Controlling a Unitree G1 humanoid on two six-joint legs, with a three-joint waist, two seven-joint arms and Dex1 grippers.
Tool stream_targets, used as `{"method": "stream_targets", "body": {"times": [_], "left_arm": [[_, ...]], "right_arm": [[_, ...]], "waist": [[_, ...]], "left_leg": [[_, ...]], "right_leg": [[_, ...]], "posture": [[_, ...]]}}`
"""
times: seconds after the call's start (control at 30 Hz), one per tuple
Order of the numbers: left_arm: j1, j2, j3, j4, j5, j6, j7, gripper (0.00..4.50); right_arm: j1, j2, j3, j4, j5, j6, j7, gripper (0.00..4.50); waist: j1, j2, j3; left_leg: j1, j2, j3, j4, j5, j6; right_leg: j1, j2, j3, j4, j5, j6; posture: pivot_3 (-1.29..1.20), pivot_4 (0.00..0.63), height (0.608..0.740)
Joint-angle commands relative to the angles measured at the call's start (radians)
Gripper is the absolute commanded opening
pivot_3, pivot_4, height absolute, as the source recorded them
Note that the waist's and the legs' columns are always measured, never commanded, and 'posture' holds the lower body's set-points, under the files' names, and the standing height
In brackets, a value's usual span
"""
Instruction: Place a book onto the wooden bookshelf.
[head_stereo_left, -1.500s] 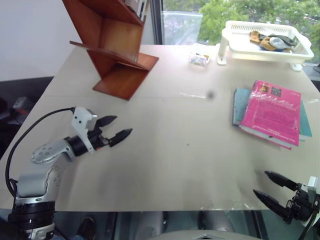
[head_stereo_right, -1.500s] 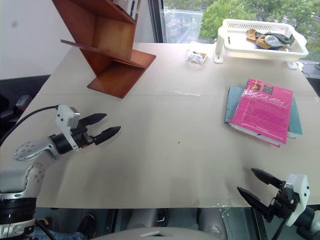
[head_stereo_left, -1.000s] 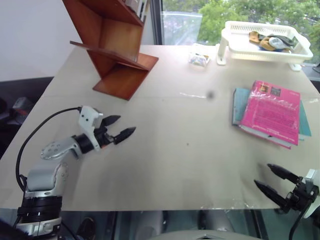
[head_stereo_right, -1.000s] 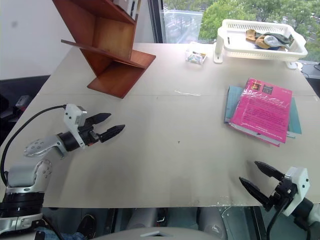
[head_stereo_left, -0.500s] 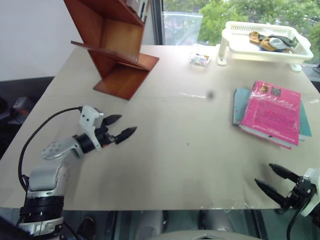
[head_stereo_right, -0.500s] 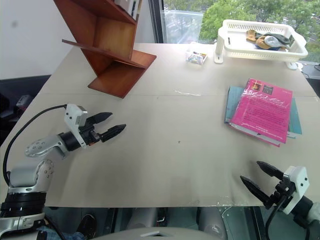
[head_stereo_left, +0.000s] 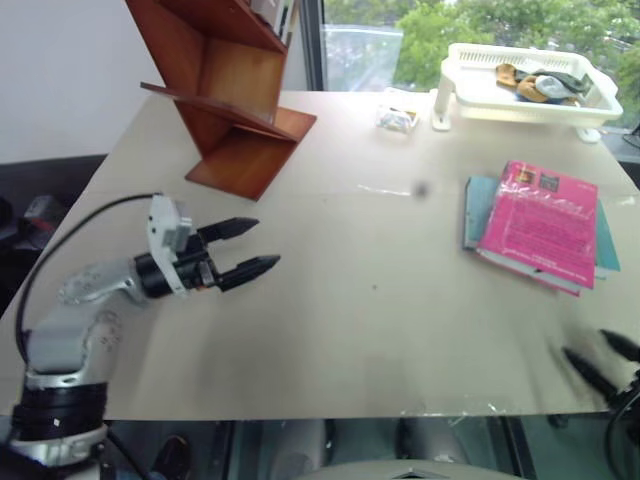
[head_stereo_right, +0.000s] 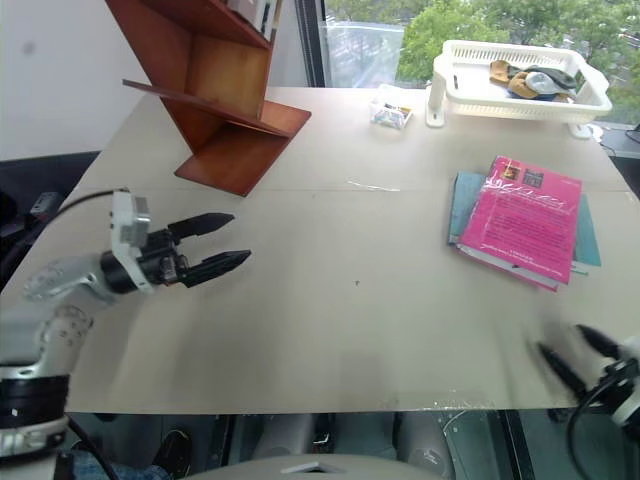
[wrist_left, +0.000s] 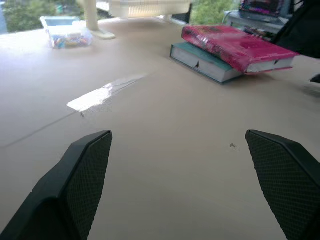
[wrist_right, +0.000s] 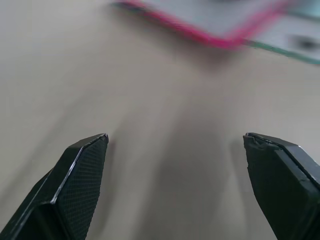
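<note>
The pink book (head_stereo_left: 541, 225) lies flat on a thinner teal book (head_stereo_left: 473, 212) at the table's right side; the left wrist view shows the pink book (wrist_left: 235, 46) far ahead. The reddish-brown wooden bookshelf (head_stereo_left: 225, 85) stands at the far left of the table. My left gripper (head_stereo_left: 252, 248) hovers open over the table's left half, pointing right, with nothing between its fingers. My right gripper (head_stereo_right: 584, 356) is open at the table's near right edge, short of the book, and empty. In the right wrist view the book's white page edge (wrist_right: 215, 15) lies ahead.
A white plastic basket (head_stereo_left: 470, 95) with cloth items stands at the far right. A small clear packet (head_stereo_left: 397, 118) lies beside it. A strip of clear tape (head_stereo_left: 385, 190) is stuck on the tabletop's middle. A window runs behind the table.
My right gripper has swung right along the table's near edge. My left gripper has risen a little and turned to point more to the right.
</note>
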Motion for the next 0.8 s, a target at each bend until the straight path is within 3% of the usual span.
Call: {"method": "stream_targets", "body": {"times": [0.03, 0.17, 0.37, 0.57, 0.8], "left_arm": [[-0.044, 0.079, 0.064, -0.009, -0.099, 0.083, -0.081, 4.5], [-0.011, 0.169, 0.127, -0.052, -0.212, 0.168, -0.227, 4.5], [-0.084, 0.223, 0.104, 0.027, -0.155, 0.106, -0.314, 4.5], [-0.181, 0.231, 0.07, 0.126, -0.097, 0.064, -0.344, 4.5], [-0.158, 0.215, 0.062, 0.134, -0.064, 0.039, -0.356, 4.5]], "right_arm": [[-0.13, -0.115, -0.1, 0.148, -0.003, 0.083, -0.139, 4.44], [-0.316, -0.214, -0.087, 0.273, -0.029, 0.189, -0.261, 4.44], [-0.628, -0.235, -0.063, 0.43, -0.014, 0.261, -0.337, 4.44], [-0.874, -0.193, 0.023, 0.628, -0.06, 0.238, -0.331, 4.44], [-1.011, -0.123, 0.124, 0.803, -0.12, 0.186, -0.277, 4.44]], "waist": [[-0.009, 0.001, 0.0], [-0.015, 0.0, 0.001], [-0.025, 0.002, 0.007], [-0.022, 0.002, 0.008], [-0.023, 0.001, 0.01]], "left_leg": [[0.001, 0.0, 0.001, 0.0, 0.0, 0.0], [0.001, 0.001, -0.001, -0.002, 0.0, 0.0], [0.0, 0.003, 0.007, 0.002, 0.001, -0.001], [-0.001, 0.003, 0.013, 0.003, 0.001, -0.002], [-0.008, 0.004, 0.02, 0.002, 0.004, -0.006]], "right_leg": [[0.0, 0.0, 0.001, 0.001, 0.001, 0.001], [0.0, 0.003, 0.0, 0.003, 0.0, 0.001], [-0.008, 0.009, 0.009, 0.012, 0.0, 0.001], [-0.009, 0.009, 0.012, 0.013, 0.0, 0.001], [-0.02, 0.01, 0.017, 0.014, 0.001, 0.002]], "posture": [[0.0, 0.15, 0.74], [0.0, 0.15, 0.74], [0.0, 0.15, 0.74], [0.0, 0.15, 0.74], [0.0, 0.15, 0.74]]}}
